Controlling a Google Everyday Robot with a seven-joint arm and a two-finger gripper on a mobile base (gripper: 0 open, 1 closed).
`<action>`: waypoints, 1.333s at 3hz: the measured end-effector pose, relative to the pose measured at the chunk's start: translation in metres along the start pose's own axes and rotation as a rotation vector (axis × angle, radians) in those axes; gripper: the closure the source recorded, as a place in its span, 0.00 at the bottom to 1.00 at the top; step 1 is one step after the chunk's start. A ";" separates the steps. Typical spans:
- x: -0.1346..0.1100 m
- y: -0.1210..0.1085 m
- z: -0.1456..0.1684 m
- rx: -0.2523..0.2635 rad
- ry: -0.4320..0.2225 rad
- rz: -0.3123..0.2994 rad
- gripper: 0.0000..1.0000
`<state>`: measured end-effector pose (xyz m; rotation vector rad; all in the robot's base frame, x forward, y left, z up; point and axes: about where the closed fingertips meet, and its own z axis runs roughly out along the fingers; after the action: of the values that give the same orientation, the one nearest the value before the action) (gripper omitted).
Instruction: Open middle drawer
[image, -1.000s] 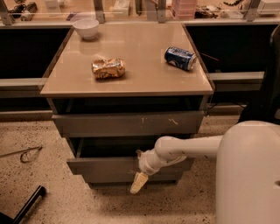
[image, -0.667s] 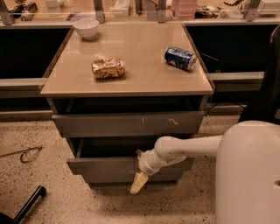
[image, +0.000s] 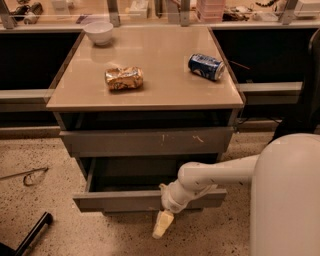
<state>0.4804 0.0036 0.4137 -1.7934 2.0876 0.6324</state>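
Note:
The middle drawer (image: 115, 201) is the lower of the two visible fronts of the grey-brown cabinet. Its front is plain and unmarked. It stands pulled out towards me, with a dark gap showing its shaded inside (image: 135, 175). My gripper (image: 163, 225), cream coloured, hangs at the end of my white arm (image: 215, 175). It sits at the lower front edge of that drawer, a little right of its middle. Above it is the drawer with white scratch marks (image: 145, 142), out only slightly.
On the cabinet top (image: 160, 50) lie a white bowl (image: 98, 32), a crumpled gold snack bag (image: 124, 78) and a blue can (image: 206, 66) on its side. A thin wire object (image: 30, 176) and a black bar (image: 32, 234) lie on the speckled floor at left. My white body (image: 285, 200) fills the right.
The middle drawer has come out a little further towards me. My gripper has moved towards me with its front.

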 end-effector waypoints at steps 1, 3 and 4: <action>0.026 0.065 -0.010 -0.052 0.023 0.066 0.00; 0.029 0.070 -0.009 -0.062 0.024 0.074 0.00; 0.034 0.078 -0.010 -0.069 0.016 0.088 0.00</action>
<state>0.3984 -0.0214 0.4142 -1.7562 2.1902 0.7235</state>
